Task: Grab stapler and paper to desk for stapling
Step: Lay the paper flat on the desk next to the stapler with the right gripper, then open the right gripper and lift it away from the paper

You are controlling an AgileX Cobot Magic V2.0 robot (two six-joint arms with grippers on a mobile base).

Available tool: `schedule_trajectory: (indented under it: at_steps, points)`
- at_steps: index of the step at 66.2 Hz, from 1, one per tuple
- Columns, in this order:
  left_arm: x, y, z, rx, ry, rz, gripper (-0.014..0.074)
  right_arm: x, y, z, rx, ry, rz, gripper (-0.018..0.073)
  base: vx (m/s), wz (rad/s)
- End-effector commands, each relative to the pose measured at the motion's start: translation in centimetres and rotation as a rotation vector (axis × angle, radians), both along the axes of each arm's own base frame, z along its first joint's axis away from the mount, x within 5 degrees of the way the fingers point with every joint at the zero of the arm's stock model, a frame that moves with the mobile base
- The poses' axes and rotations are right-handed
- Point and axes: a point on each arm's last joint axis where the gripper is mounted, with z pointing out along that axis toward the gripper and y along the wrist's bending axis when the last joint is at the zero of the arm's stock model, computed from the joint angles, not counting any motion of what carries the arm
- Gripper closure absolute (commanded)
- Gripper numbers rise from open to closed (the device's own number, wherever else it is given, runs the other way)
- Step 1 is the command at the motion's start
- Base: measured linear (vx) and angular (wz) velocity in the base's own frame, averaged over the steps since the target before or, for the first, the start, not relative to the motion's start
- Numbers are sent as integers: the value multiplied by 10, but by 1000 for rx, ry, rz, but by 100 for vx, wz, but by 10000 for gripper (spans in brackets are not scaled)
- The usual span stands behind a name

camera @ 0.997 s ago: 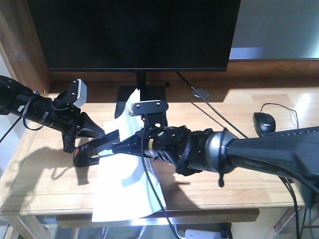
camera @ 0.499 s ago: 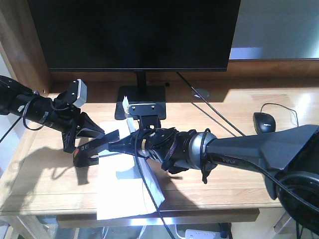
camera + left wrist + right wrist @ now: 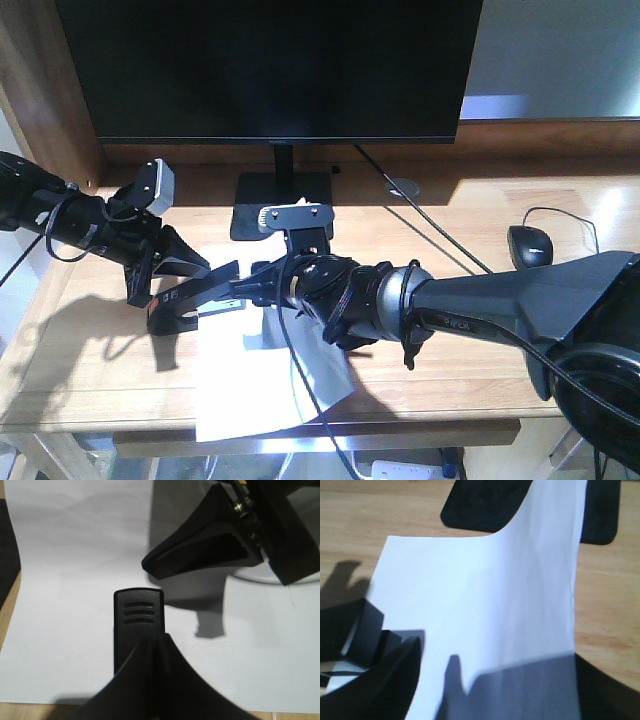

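The white paper (image 3: 255, 385) lies on the wooden desk (image 3: 480, 350), reaching to its front edge. My left gripper (image 3: 195, 285) is shut on the black stapler (image 3: 170, 310), whose orange patch faces left; it hangs just above the sheet's left part. In the left wrist view the stapler (image 3: 137, 625) sticks out beyond the closed jaws of my left gripper (image 3: 162, 652) over the paper (image 3: 75, 555). My right gripper (image 3: 240, 285) reaches in from the right, tip close to the stapler. Its fingers (image 3: 395, 680) stand wide open over the paper (image 3: 485, 590), whose right side curls upward.
A black monitor (image 3: 270, 70) stands at the back on a flat black base (image 3: 280, 195), which touches the sheet's far edge. A black mouse (image 3: 530, 245) with its cable lies at the right. A raised wooden panel (image 3: 40, 110) bounds the desk's left side.
The paper's raised fold has sunk flatter and its near right edge has spread rightward. My right wrist shifted slightly over the sheet. The left arm with the stapler has stayed put.
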Motion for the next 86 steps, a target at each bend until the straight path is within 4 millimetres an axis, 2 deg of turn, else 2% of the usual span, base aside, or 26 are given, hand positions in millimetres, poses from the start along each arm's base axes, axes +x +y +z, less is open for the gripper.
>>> schedule_trajectory:
  at_steps: [1, 30, 38, 44, 52, 69, 86]
  points:
    - [0, -5, 34, -65, -59, 6, 603, 8, -4, 35, -19, -122, -31, 10, 0, 0]
    - [0, -5, 34, -65, -59, 6, 603, 9, -10, 33, -97, -127, -51, 9, 0, 0]
    - [0, -5, 34, -65, -59, 6, 603, 11, -17, 34, -133, -144, -124, 9, 0, 0]
    - [0, -5, 34, -65, -59, 6, 603, 11, -20, 38, -152, -151, -150, 9, 0, 0]
    - [0, -5, 34, -65, -59, 6, 603, 9, -21, 49, -197, -161, -94, 9, 0, 0]
    - [0, -5, 34, -65, -59, 6, 603, -1, -22, 91, -217, -206, 18, 9, 0, 0]
    - [0, -5, 34, -65, -59, 6, 603, -24, -39, 165, -251, -306, 100, 9, 0, 0]
